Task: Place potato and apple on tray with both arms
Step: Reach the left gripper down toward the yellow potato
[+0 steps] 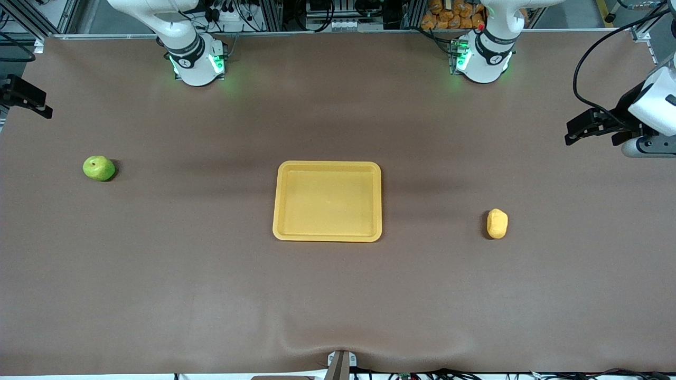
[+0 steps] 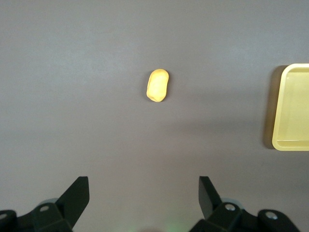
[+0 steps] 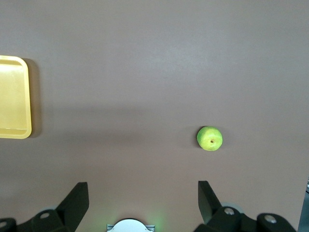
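Note:
The yellow-orange tray (image 1: 327,236) lies flat and bare at the middle of the table. The green apple (image 1: 99,168) rests toward the right arm's end, a little farther from the front camera than the tray's middle. The pale yellow potato (image 1: 497,223) lies toward the left arm's end, level with the tray's nearer rim. My left gripper (image 2: 144,186) is open and empty, high over the table near its base, with the potato (image 2: 158,85) and the tray's edge (image 2: 280,106) below. My right gripper (image 3: 143,189) is open and empty, high over its base, with the apple (image 3: 209,138) and the tray (image 3: 21,96) below.
Both arm bases (image 1: 196,63) (image 1: 483,58) stand along the table's back edge. My left gripper (image 1: 623,124) juts in at the left arm's end. My right gripper hangs at the right arm's end. A small clamp (image 1: 340,364) holds the nearest table edge.

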{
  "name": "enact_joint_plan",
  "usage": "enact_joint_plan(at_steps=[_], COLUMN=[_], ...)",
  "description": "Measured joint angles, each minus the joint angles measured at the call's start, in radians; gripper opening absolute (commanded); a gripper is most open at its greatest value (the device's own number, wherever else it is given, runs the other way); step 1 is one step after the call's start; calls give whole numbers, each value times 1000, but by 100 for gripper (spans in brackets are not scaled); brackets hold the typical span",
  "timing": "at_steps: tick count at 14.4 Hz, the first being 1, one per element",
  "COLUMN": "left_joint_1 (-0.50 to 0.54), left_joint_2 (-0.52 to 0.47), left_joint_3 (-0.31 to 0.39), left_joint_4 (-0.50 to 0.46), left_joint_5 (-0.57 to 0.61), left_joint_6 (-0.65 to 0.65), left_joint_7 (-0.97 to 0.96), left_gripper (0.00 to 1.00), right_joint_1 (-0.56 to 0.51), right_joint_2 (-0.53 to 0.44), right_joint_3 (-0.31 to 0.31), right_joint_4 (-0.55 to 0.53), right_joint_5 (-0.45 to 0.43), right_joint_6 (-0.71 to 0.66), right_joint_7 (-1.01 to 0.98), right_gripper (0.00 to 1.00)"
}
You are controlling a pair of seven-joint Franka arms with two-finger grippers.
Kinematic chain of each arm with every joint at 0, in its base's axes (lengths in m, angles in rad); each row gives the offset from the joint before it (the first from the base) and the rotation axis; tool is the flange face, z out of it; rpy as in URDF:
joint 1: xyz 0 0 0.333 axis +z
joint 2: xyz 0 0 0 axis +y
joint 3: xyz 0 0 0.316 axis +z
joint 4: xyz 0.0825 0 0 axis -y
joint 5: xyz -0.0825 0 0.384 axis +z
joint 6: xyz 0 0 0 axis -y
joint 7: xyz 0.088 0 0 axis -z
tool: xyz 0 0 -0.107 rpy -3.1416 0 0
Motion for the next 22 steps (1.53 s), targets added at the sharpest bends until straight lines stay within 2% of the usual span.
enact_joint_plan(at_steps=[6,10,17,19,22], left_joint_1=[-1,1,2,0,-4], left_joint_2=[0,0,12,52,190], left_joint_3=[-45,-47,-47,-47,-48], left_joint_4=[-2,-8,-84,-86,-61], left_joint_5=[58,62,63,63,63], left_joint_6=[5,14,148,169,177], left_joint_7=[2,2,2,2,-34], left_gripper=[100,100,100,100,100], right_joint_1=[0,-1,-18,-22,-37], right_joint_2=[0,3,42,57,85], right_joint_3=[-16,-24,-31,-32,-32], right_joint_4=[0,-6,-10,-9,-9], right_joint_5=[1,1,1,1,1], right_joint_6=[0,0,21,23,23], right_joint_7=[-2,-2,-2,-2,-2], right_gripper=[100,100,100,100,100])
